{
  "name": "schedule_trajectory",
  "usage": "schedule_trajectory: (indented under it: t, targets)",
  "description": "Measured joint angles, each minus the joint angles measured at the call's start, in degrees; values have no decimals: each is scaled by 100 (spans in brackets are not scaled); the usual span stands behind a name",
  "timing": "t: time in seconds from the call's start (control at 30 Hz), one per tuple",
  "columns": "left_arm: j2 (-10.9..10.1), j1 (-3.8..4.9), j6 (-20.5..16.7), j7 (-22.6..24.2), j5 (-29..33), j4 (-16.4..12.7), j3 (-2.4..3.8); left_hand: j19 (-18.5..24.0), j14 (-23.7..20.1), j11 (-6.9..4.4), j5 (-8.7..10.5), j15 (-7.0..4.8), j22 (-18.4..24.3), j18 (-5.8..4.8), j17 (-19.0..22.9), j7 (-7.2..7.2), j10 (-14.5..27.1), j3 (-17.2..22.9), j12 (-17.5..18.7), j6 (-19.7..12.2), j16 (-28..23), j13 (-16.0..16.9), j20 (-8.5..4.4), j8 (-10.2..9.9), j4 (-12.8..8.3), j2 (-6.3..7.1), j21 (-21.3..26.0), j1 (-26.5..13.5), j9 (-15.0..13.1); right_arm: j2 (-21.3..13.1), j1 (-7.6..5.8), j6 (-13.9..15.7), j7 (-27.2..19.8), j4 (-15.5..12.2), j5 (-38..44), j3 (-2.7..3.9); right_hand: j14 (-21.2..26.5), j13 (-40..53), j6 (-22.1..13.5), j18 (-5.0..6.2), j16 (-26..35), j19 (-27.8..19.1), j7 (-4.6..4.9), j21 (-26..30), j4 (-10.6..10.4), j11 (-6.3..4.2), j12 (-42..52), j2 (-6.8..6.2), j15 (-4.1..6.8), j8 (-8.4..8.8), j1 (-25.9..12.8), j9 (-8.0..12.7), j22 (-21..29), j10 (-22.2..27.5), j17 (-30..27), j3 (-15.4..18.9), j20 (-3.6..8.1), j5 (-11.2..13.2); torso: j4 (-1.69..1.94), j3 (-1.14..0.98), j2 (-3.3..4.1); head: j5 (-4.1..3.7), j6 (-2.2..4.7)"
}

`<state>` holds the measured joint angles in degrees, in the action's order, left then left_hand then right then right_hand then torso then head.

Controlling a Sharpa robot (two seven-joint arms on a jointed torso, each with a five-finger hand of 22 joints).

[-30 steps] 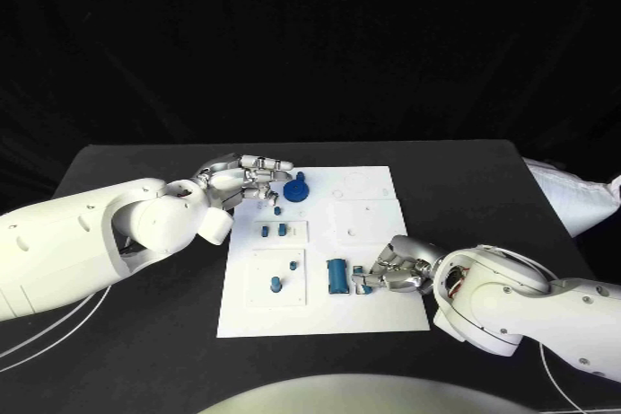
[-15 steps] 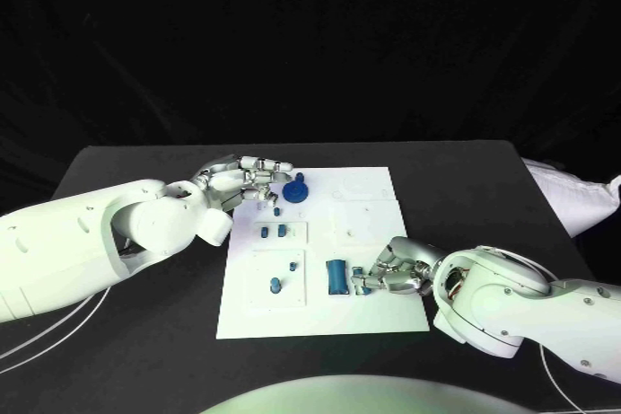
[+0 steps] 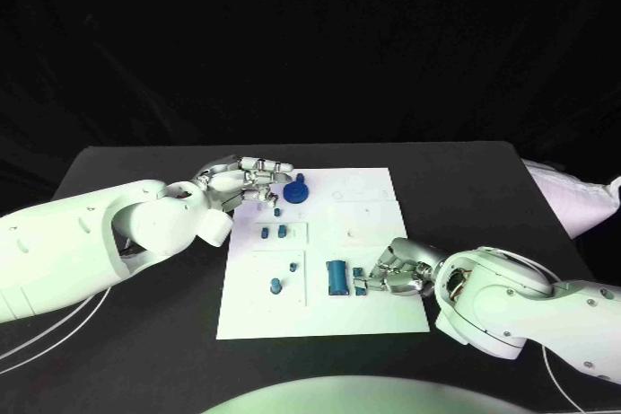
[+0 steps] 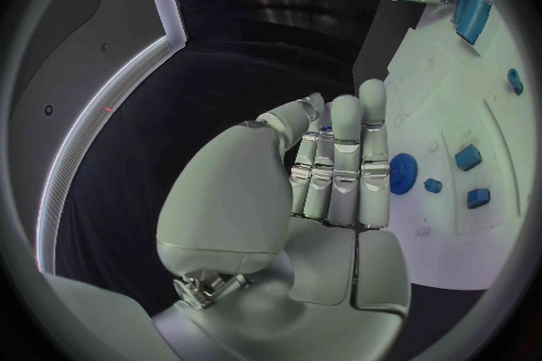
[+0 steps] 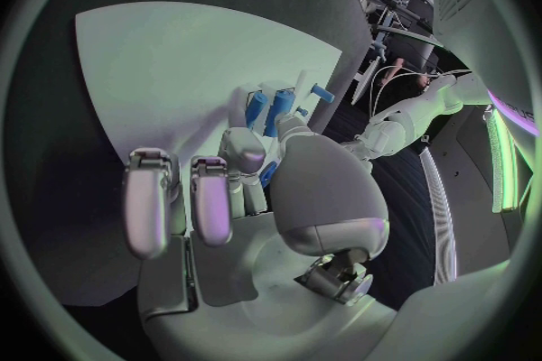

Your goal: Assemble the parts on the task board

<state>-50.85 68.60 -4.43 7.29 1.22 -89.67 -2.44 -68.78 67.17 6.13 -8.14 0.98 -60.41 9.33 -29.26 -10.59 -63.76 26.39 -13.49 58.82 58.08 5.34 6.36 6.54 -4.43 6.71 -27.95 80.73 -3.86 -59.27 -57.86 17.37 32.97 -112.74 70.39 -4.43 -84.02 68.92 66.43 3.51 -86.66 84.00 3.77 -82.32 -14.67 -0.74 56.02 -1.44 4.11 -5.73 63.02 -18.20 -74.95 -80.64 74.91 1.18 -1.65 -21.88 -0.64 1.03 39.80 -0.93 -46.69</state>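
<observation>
So I'm partway into the assembly. Taking the task board (image 3: 369,315) as my landmark: nearest me, my right hand (image 3: 397,275) sits at the board's near right edge, fingers curled in around a small blue part (image 3: 360,280) just beside the bigger blue block (image 3: 336,277). From the wrist view it looks like the thumb and a finger are pinching that small part, though I can't tell how firm the hold is.

A bit further up the board, on its left side, there's a blue peg (image 3: 275,284) standing in the lower plate, and a pair of small blue pieces (image 3: 271,231) standing in the plate above that.

At the board's far left corner is the blue gear (image 3: 298,192), and my left hand (image 3: 246,185) is just beside it, fingers close together and fairly straight, holding nothing as far as I can see.

My read: the step in hand is seating that small part next to the block. Next move needs it kept upright, lined up over its slot, then pressed straight down without nudging the block.
</observation>
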Motion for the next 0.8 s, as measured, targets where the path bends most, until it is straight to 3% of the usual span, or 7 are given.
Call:
schedule_trajectory:
  t: [0.13, 0.27, 0.33, 0.8]
  targets:
    - [1, 0, 1, -3, -2, 2, 0, 0, 0, 0, 0, 0, 0, 0, 0, 0, 0, 0, 0, 0, 0, 0, 0, 0, 0, 0, 0, 0, 0, -28, -1, -46, -7, 26, 10, 0, 0, 0, 0, 0, 0, 0, 0, 0, 193, 0, 0, 2, 0, 0, 266, -21, 0, 0, 0, 46, 0, 348, 0, 0, 0, 0, 8]
    - [1, 0, 1, -6, -4, 7, 0, 0, 0, 0, 0, 0, 0, 1, 0, 0, 0, 0, 0, 0, 0, 0, 0, 0, 0, 0, 0, 0, 0, -20, -2, -128, -25, 26, 23, 0, 0, -1, 0, 0, 0, 0, 0, 0, 459, 0, -4, 0, 0, 0, 613, -33, 1, 0, 0, 59, 0, 963, 0, -2, 3, -2, 12]
    - [2, 0, 1, -8, -5, 9, 0, 0, 0, 0, 0, 0, 0, 0, 0, 0, 0, 0, 0, 0, 0, 0, 0, 0, 0, 0, 0, 0, 0, -14, -2, -170, -34, 24, 29, 0, 0, -1, 0, 0, 0, 0, 0, 0, 542, 0, -24, -7, 0, 0, 703, -39, 1, 0, -1, 62, 0, 1122, 0, -3, 4, -5, 12]
    - [3, -1, 3, -18, -8, 16, -2, 0, 0, 0, 0, 0, 0, 0, -1, 0, 0, 0, 0, 0, 0, 0, 0, 0, 0, 0, 0, 0, 0, 38, -4, -343, -53, 96, 89, 2, 0, -6, 0, 0, 0, 0, 0, 0, 576, 0, -24, 15, 0, -1, 763, -51, 2, 0, 4, 70, 0, 1205, 3, -1, 5, -4, -1]
